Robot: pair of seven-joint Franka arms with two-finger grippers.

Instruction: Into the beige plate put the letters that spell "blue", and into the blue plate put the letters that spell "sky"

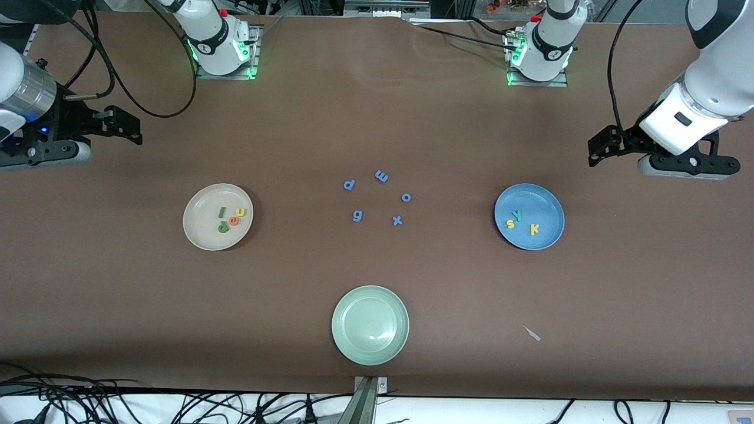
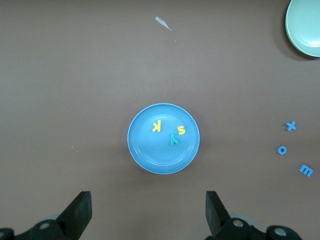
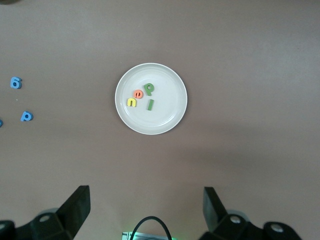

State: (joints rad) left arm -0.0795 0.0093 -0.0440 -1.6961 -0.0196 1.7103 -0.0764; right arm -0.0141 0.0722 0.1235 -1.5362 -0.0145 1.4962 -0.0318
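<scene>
The beige plate holds a green "l", a green "b", an orange "e" and a yellow "u". In the blue plate lie a yellow-orange "s", a teal "y" and a yellow "k". My left gripper hangs open and empty over bare table at the left arm's end, beside the blue plate. My right gripper hangs open and empty over the table at the right arm's end, beside the beige plate.
Blue-purple letters "p", "m", "o", "g" and "x" lie mid-table between the plates. A pale green plate sits nearer the front camera. A small white scrap lies near it, toward the left arm's end.
</scene>
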